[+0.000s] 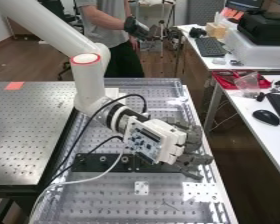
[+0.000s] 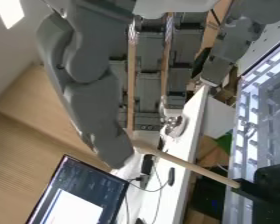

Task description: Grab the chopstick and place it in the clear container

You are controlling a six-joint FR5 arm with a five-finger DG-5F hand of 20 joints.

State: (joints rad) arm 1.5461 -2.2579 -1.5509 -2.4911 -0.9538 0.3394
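The hand [image 1: 196, 159] is above the perforated metal bench [image 1: 104, 197], near its long white edge. In the wrist view, the thumb [image 2: 97, 112] comes close to the fingers [image 2: 148, 75], so the opening is narrow, and the chopstick [image 2: 184, 163] is pinched there by one end. The chopstick is slanting, and its other end meets, in this view, a black object [image 2: 270, 187]; if they touch, I cannot tell.
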